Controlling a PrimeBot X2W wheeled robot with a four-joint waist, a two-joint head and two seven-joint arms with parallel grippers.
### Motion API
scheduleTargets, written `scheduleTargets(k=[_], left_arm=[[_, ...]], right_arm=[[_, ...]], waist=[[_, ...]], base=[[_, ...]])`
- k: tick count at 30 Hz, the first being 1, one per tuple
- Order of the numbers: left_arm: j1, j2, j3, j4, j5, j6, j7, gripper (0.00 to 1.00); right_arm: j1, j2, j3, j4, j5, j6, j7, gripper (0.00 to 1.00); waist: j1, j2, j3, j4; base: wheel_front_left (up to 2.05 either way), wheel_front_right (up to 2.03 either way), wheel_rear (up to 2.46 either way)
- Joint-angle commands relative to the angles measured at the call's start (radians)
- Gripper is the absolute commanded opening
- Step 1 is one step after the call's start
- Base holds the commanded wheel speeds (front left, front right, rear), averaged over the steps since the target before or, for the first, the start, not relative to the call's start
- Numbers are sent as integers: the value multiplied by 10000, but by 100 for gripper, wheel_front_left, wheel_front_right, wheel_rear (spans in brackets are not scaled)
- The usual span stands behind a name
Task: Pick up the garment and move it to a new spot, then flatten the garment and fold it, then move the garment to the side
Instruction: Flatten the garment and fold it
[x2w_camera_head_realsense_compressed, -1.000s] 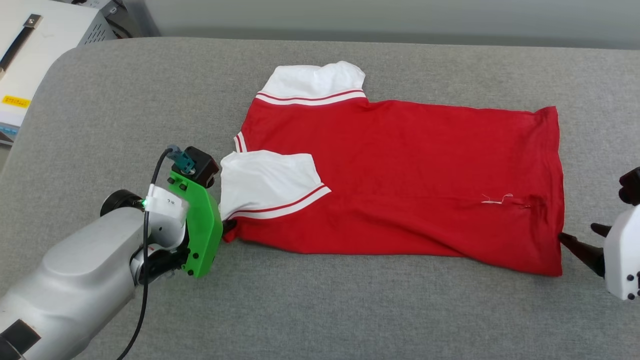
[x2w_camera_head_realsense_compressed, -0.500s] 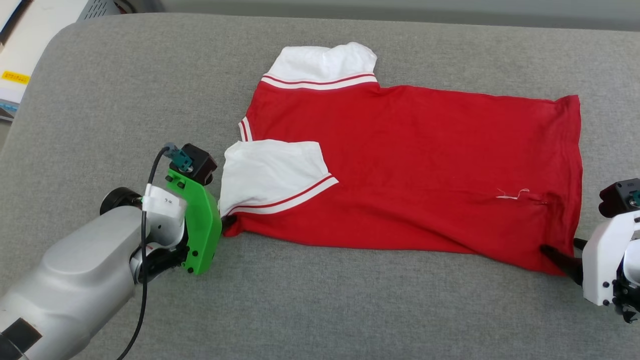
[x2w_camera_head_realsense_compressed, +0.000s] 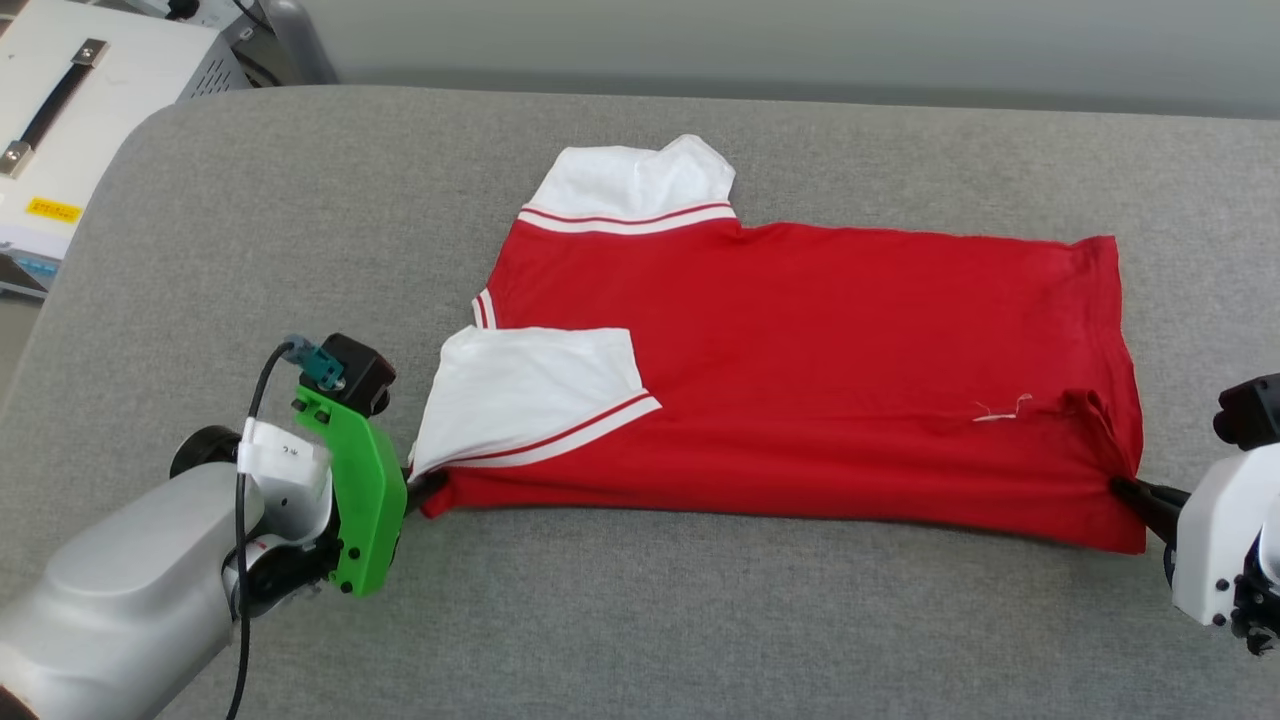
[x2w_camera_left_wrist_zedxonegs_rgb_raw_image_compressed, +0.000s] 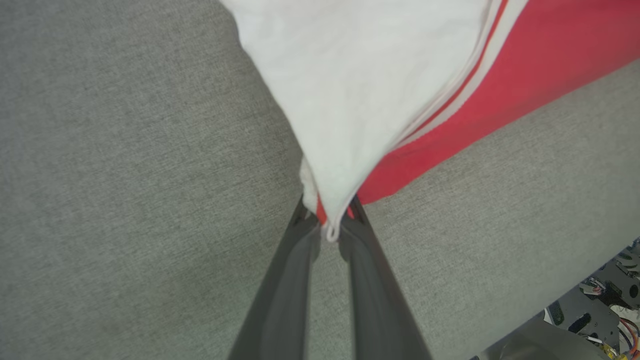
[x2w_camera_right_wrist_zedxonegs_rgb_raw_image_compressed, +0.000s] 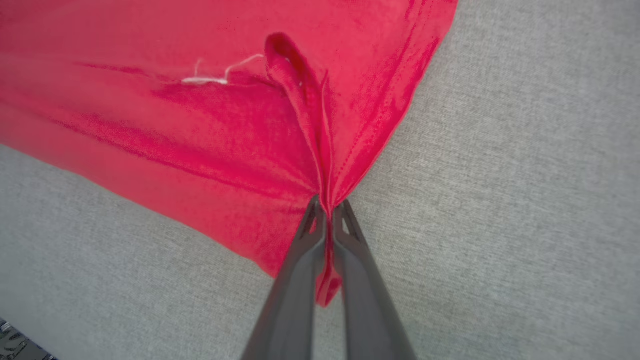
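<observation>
tabletop: grey woven cloth with rounded far corners; we see it carrying everything listed below except the case.
garment: red T-shirt spread flat on the tabletop, stretched lengthwise between the left claw and the right claw, collar end at the left one, hem end at the right one (the face turned up is plain red).
white case: well beyond the left claw and outward of it, off the tabletop's far corner; we make out a black handle and a yellow label.
near sleeve: white with red-and-white striped trim, folded over the red body, narrowing to a point at the left claw's tips.
far sleeve: white, jutting from the garment's far edge, well beyond the left claw.
left claw: clamped tight on the shoulder corner; we see white and red layers pinched together between its tips, a green bracket behind it.
right claw: clamped tight on the near hem corner; the cloth gathers into a raised ridge running away from the tips.
thread: loose, white, lying on the red just beyond the right claw.
</observation>
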Motion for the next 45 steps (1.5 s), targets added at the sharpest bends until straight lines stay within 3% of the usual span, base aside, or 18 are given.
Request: scheduleTargets(k=[1, 16, 22, 28, 29, 30, 31, 40, 45], left_arm=[[227, 282, 9, -138, -17, 36, -87, 0], [1635, 1496, -155, -2654, -35, 1024, -162, 0], [1795, 1272, -205, -2470, 77, 1231, -115, 0], [1892, 736, -217, -1662, -57, 1085, -113, 0], [1899, 659, -192, -1501, -81, 1068, -175, 18], [1899, 625, -171, -1386, -75, 1057, -246, 100], [1895, 611, -125, -1271, -70, 1042, -361, 100], [1438, 1462, 511, -1459, 4, 1142, -1015, 100], [604, 1971, 1128, -2001, 311, 1394, -1458, 100]], right_arm=[[312, -140, -115, -161, 125, -11, -88, 0], [2894, -12, -1680, -2067, 33, -11, 417, 0], [2800, 431, -1824, -1792, -156, -11, 755, 0], [2425, 735, -1639, -959, -233, -11, 870, 0], [2382, 796, -1614, -846, -242, -11, 772, 14], [2356, 847, -1594, -777, -220, -11, 694, 48], [2328, 886, -1584, -743, -218, -11, 547, 100], [2437, 863, -2069, -1272, -793, -11, -1576, 100], [2276, 1224, -2552, -1834, -1644, -11, -2874, 100]], waist=[[0, 0, -349, -49], [0, 0, -675, -35], [0, 0, -367, -111], [0, 0, -129, -130], [0, 0, -121, -116], [0, 0, -128, -109], [0, 0, -157, -98], [0, 0, -535, -14], [0, 0, -517, -169]], base=[[0, 0, 0], [0, 0, 0], [0, 0, 0], [0, 0, 0], [0, 0, 0], [0, 0, 0], [0, 0, 0], [0, 0, 0], [0, 0, 0]])
